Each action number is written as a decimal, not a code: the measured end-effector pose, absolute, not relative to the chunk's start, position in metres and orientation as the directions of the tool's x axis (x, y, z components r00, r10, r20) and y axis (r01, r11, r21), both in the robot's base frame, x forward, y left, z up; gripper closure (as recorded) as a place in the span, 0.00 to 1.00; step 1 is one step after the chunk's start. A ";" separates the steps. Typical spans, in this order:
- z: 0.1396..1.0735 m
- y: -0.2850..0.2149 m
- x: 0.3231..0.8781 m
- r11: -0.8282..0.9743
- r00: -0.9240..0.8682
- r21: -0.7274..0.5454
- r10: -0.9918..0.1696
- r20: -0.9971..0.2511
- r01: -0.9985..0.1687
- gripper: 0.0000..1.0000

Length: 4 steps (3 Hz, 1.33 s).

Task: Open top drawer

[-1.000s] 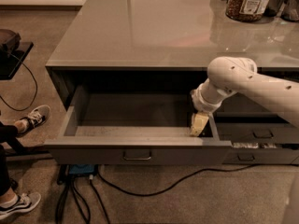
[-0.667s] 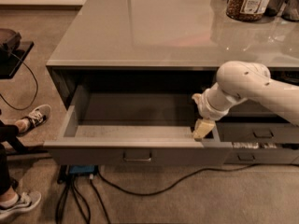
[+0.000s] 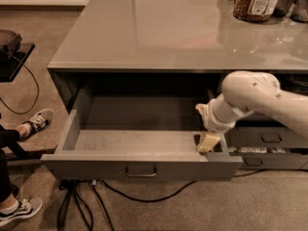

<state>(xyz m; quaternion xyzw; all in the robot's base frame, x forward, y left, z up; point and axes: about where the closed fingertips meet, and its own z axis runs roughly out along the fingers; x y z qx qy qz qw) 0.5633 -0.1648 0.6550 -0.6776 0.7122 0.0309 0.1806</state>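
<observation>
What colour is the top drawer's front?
Dark grey, camera view; the gripper is inside the top drawer, right corner.

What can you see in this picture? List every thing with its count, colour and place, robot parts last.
Top drawer: one, dark grey, pulled out below the counter.
Handle: one, grey, middle of the top drawer's front.
Counter: one, glossy grey, above the drawers.
Jar: one, clear with brown contents, far right of the counter.
Small drawers: at least two, grey, right of the top drawer.
Cables: several, black, on the floor under the top drawer.
Shoes: two, black and white, on the floor at left.
Arm: one, white, reaching in from the right.
Gripper: one, pale, inside the top drawer's front right corner.
</observation>
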 end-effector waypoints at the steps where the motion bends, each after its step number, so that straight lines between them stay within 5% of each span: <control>1: 0.656 -0.164 0.562 0.082 -0.018 -0.201 -0.954 -0.301 -0.976 0.00; 4: 0.657 -0.156 0.492 0.141 -0.085 -0.179 -0.953 -0.292 -0.974 0.00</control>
